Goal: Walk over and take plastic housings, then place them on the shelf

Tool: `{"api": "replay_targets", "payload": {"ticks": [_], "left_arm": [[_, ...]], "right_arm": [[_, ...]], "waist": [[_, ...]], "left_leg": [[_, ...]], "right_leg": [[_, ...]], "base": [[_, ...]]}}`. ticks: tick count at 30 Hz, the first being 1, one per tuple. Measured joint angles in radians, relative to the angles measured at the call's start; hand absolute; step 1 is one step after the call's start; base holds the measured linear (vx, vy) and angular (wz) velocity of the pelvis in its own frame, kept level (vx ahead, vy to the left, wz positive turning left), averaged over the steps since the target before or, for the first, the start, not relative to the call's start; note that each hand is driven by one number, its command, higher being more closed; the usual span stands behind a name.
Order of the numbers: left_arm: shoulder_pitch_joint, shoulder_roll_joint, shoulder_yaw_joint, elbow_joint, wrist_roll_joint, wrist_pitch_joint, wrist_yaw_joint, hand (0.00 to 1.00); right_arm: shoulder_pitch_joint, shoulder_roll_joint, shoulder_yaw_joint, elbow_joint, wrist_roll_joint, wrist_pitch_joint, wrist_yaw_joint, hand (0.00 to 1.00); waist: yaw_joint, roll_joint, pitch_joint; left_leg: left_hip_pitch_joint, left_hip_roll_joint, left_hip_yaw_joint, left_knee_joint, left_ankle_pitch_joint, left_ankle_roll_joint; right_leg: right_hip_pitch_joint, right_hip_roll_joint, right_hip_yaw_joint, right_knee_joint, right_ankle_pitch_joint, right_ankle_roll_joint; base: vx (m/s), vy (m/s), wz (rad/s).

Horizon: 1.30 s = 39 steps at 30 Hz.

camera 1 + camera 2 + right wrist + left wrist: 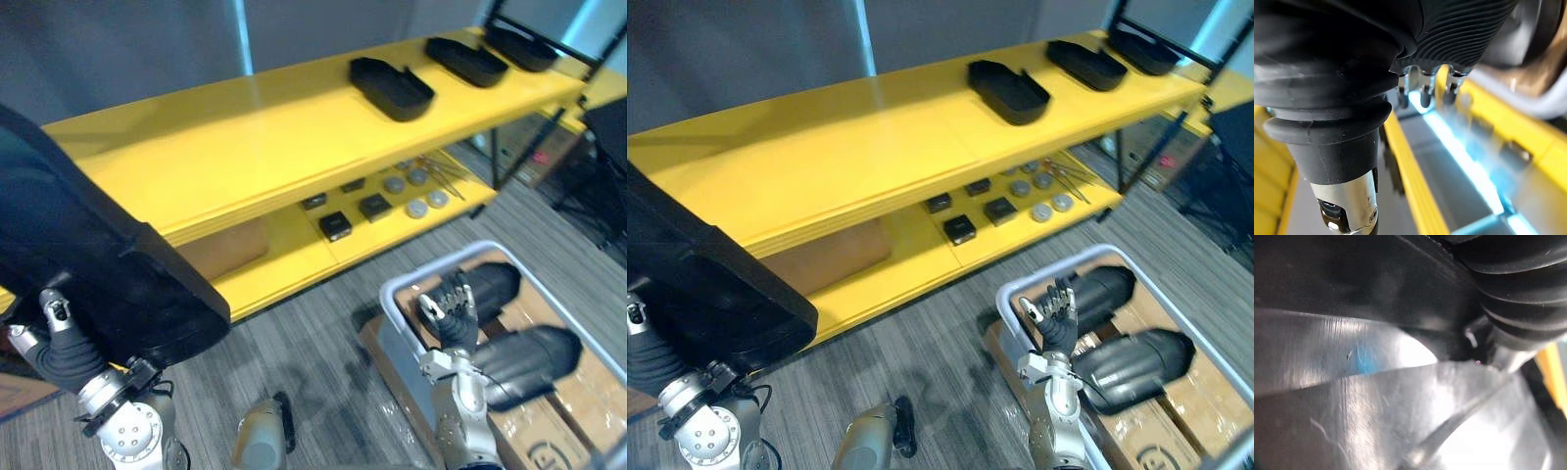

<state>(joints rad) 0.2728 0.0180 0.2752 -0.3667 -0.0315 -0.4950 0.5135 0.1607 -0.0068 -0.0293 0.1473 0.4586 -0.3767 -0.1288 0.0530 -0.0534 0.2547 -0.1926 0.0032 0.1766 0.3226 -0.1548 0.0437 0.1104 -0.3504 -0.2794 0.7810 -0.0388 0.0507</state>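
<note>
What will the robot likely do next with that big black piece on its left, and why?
Probably raise the black housing at its left hand onto the bare left stretch of the yellow top shelf: three housings already sit further right, and this one is not yet on it.

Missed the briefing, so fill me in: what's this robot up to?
The robot is moving black plastic housings from a white bin to the yellow shelf. On the top board lie three housings, and two housings lie in the bin. Its left hand is up against a large housing by the shelf's left end; its right hand hangs open over the bin.
</note>
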Motion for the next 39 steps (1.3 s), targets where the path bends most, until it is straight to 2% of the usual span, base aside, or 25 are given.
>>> {"api": "replay_targets", "payload": {"ticks": [2,3,5,7,9,10,11,12,13,14,15,16,17,18,21,23,27,29,31,33,34,35,36,38,39], "left_arm": [[-0.02,0.019,-0.022,0.021,0.005,0.0,-0.012,1.0],[-0.02,0.017,-0.026,0.021,0.012,-0.003,-0.015,1.0],[-0.028,0.018,-0.035,0.026,0.011,-0.002,-0.011,1.0],[-0.065,0.03,-0.058,0.03,0.011,0.0,0.0,1.0],[-0.134,0.068,-0.094,0.054,0.014,0.018,0.016,1.0],[-0.146,0.074,-0.102,0.062,0.015,0.023,0.018,1.0],[-0.155,0.074,-0.108,0.064,0.021,0.037,0.022,1.0],[-0.153,0.075,-0.118,0.063,0.033,0.042,0.024,1.0],[-0.142,0.08,-0.13,0.059,0.04,0.051,0.024,1.0],[-0.128,0.078,-0.132,0.052,0.043,0.056,0.022,1.0],[-0.101,0.055,-0.142,0.051,0.043,0.062,0.007,1.0],[-0.093,0.047,-0.142,0.051,0.042,0.062,-0.002,1.0],[-0.091,0.03,-0.142,0.051,0.037,0.065,-0.026,1.0],[-0.095,0.019,-0.141,0.049,0.038,0.065,-0.048,1.0],[-0.107,0.015,-0.141,0.021,0.034,0.061,-0.116,1.0],[-0.134,0.03,-0.14,0.01,0.029,0.058,-0.152,1.0],[-0.218,0.146,-0.161,0.01,-0.02,0.06,-0.227,1.0],[-0.29,0.184,-0.189,0.028,-0.046,0.069,-0.246,1.0],[-0.367,0.205,-0.218,0.067,-0.051,0.107,-0.254,1.0],[-0.438,0.218,-0.222,0.116,-0.055,0.189,-0.254,1.0],[-0.455,0.219,-0.224,0.135,-0.067,0.208,-0.254,1.0],[-0.498,0.221,-0.232,0.183,-0.093,0.245,-0.254,1.0],[-0.52,0.223,-0.236,0.209,-0.11,0.267,-0.254,1.0],[-0.567,0.25,-0.254,0.295,-0.127,0.359,-0.251,1.0],[-0.57,0.256,-0.255,0.309,-0.127,0.38,-0.251,1.0]], "right_arm": [[0.04,0.014,-0.031,-0.049,0.007,-0.004,0.028,0.0],[0.06,0.014,-0.045,-0.079,0.023,-0.015,0.049,0.0],[0.061,0.012,-0.073,-0.098,0.039,-0.018,0.084,0.0],[0.055,0.011,-0.104,-0.101,0.04,-0.018,0.107,0.0],[0.057,0.011,-0.13,-0.109,0.041,-0.017,0.111,0.0],[0.059,0.011,-0.137,-0.117,0.041,-0.016,0.11,0.0],[0.063,0.011,-0.146,-0.141,0.041,-0.016,0.107,0.0],[0.062,0.011,-0.145,-0.15,0.041,-0.016,0.106,0.0],[0.063,0.011,-0.141,-0.173,0.04,-0.015,0.103,0.0],[0.058,0.003,-0.138,-0.188,0.037,-0.016,0.094,0.0],[0.035,-0.032,-0.139,-0.191,0.025,-0.015,0.067,0.0],[0.023,-0.042,-0.142,-0.195,0.016,-0.014,0.058,0.0],[0.012,-0.063,-0.157,-0.212,-0.007,-0.013,0.038,0.0],[0.01,-0.074,-0.174,-0.221,-0.023,-0.013,0.024,0.0],[0.005,-0.093,-0.225,-0.252,-0.096,-0.013,-0.036,0.0],[0.005,-0.102,-0.248,-0.288,-0.127,-0.013,-0.056,0.0],[0.003,-0.11,-0.285,-0.376,-0.16,-0.013,-0.071,0.0],[0.001,-0.121,-0.307,-0.382,-0.158,-0.013,-0.072,0.0],[-0.001,-0.136,-0.312,-0.384,-0.158,-0.01,-0.072,0.0],[-0.001,-0.15,-0.313,-0.423,-0.158,-0.007,-0.061,0.0],[0.003,-0.151,-0.314,-0.433,-0.158,-0.007,-0.054,0.0],[0.018,-0.151,-0.316,-0.452,-0.158,-0.007,-0.041,0.0],[0.026,-0.15,-0.315,-0.455,-0.158,-0.007,-0.034,0.0],[0.054,-0.143,-0.31,-0.462,-0.157,-0.007,0.033,0.0],[0.057,-0.143,-0.307,-0.465,-0.156,-0.008,0.054,0.0]], "waist": [[-0.025,-0.012,-0.006],[-0.039,-0.016,-0.009],[-0.041,-0.016,-0.009],[-0.042,0.003,-0.002],[-0.069,0.007,0.0],[-0.075,0.006,-0.001],[-0.081,0.001,-0.005],[-0.082,-0.006,-0.009],[-0.081,-0.027,-0.022],[-0.08,-0.034,-0.034],[-0.062,0.002,-0.05],[-0.061,0.012,-0.055],[-0.069,0.038,-0.061],[-0.071,0.053,-0.067],[-0.073,0.079,-0.078],[-0.083,0.083,-0.079],[-0.126,0.082,-0.079],[-0.131,0.084,-0.078],[-0.159,0.089,-0.074],[-0.182,0.11,-0.064],[-0.193,0.114,-0.064],[-0.22,0.12,-0.059],[-0.23,0.12,-0.055],[-0.254,0.109,-0.046],[-0.26,0.108,-0.045]], "left_leg": [[0.064,-0.037,-0.049,-0.107,0.031,0.036],[0.097,-0.054,-0.058,-0.151,0.063,0.041],[0.126,-0.074,-0.075,-0.164,0.057,0.04],[0.144,-0.065,-0.111,-0.147,0.045,0.022],[0.178,-0.06,-0.158,-0.131,0.034,0.004],[0.193,-0.06,-0.171,-0.13,0.029,-0.005],[0.213,-0.054,-0.175,-0.119,0.012,-0.031],[0.218,-0.051,-0.172,-0.105,0.001,-0.047],[0.22,-0.049,-0.166,-0.065,-0.036,-0.076],[0.222,-0.043,-0.168,-0.032,-0.079,-0.084],[0.219,0.01,-0.163,-0.001,-0.118,-0.106],[0.216,0.021,-0.162,0.002,-0.123,-0.113],[0.209,0.037,-0.162,-0.003,-0.123,-0.113],[0.213,0.048,-0.154,-0.015,-0.122,-0.114],[0.261,0.061,-0.106,-0.065,-0.115,-0.123],[0.28,0.056,-0.078,-0.078,-0.115,-0.123],[0.3,0.038,-0.026,-0.09,-0.115,-0.123],[0.298,0.032,-0.004,-0.087,-0.115,-0.123],[0.308,0.022,0.003,-0.087,-0.116,-0.121],[0.334,0.021,0.057,-0.094,-0.131,-0.095],[0.334,0.02,0.063,-0.097,-0.134,-0.089],[0.335,0.014,0.078,-0.108,-0.139,-0.08],[0.334,0.012,0.084,-0.108,-0.142,-0.074],[0.337,0.01,0.117,-0.104,-0.143,-0.072],[0.337,0.01,0.122,-0.104,-0.143,-0.072]], "right_leg": [[-0.085,0.101,0.084,0.084,-0.13,0.034],[-0.135,0.131,0.088,0.077,-0.178,0.033],[-0.218,0.145,0.09,0.009,-0.22,0.013],[-0.286,0.183,0.121,-0.1,-0.225,0.005],[-0.32,0.217,0.24,-0.233,-0.21,0.027],[-0.318,0.219,0.26,-0.259,-0.202,0.038],[-0.312,0.218,0.281,-0.311,-0.178,0.051],[-0.306,0.216,0.28,-0.348,-0.147,0.046],[-0.278,0.214,0.279,-0.448,0.001,0.026],[-0.254,0.215,0.274,-0.483,0.031,0.045],[-0.207,0.263,0.269,-0.567,0.024,0.045],[-0.196,0.271,0.265,-0.594,0.025,0.044],[-0.183,0.287,0.251,-0.629,0.033,0.032],[-0.183,0.297,0.251,-0.636,0.034,0.031],[-0.174,0.314,0.268,-0.641,0.031,0.028],[-0.175,0.315,0.291,-0.645,0.031,0.027],[-0.194,0.315,0.349,-0.649,0.034,0.032],[-0.214,0.319,0.379,-0.64,0.037,0.037],[-0.22,0.321,0.404,-0.628,0.04,0.04],[-0.243,0.338,0.478,-0.603,0.044,0.047],[-0.252,0.341,0.49,-0.598,0.046,0.049],[-0.268,0.343,0.505,-0.586,0.048,0.053],[-0.276,0.347,0.513,-0.579,0.049,0.054],[-0.292,0.351,0.539,-0.571,0.051,0.055],[-0.295,0.351,0.539,-0.57,0.051,0.054]], "base": [[0.28,0.074,1.67],[0.24,0.046,1.29],[0.3,0.03,0.73],[0.32,0.009,0.59],[0.3,-0.064,0.82],[0.31,-0.134,0.77],[0.26,-0.136,0.5],[0.39,-0.248,0.48],[0.32,-0.245,0.31],[0.39,-0.31,0.03],[0.31,-0.258,-0.19],[0.33,-0.261,-0.18],[0.23,-0.177,0.02],[0.16,-0.106,0.02],[0.14,-0.068,-0.3],[0.06,0.017,-0.44],[0.0,0.04,-0.47],[-0.04,0.015,-0.47],[-0.04,0.016,-0.47],[-0.05,0.047,-0.87],[-0.08,0.041,-0.73],[-0.09,0.029,-0.38],[-0.09,0.019,-0.45],[-0.1,0.018,-0.43],[-0.12,-0.002,-0.34]]}}
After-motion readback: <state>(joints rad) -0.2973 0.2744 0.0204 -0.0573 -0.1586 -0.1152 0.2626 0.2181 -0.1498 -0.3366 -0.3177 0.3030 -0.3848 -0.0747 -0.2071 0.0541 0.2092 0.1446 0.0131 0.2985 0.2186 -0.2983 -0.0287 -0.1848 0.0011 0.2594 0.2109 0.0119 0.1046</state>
